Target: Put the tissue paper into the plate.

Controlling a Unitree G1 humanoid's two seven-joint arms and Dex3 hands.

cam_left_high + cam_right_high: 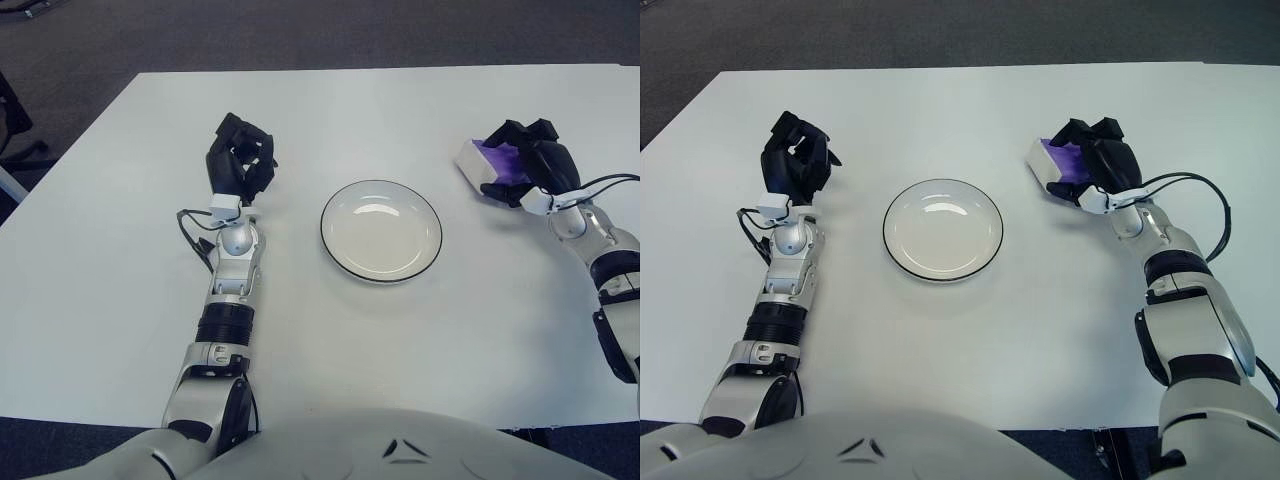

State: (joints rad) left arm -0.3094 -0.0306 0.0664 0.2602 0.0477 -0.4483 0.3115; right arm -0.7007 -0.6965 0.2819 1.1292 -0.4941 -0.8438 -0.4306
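Your right hand grips the tissue pack, right of the plate. Left hand sits left of it, fingers curled, empty.

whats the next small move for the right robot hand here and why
Probably close the fingers and lift. The right robot hand is draped over the tissue paper, which seems to be lying on the table, to the right of the bare plate. The left robot hand shows left of the plate.
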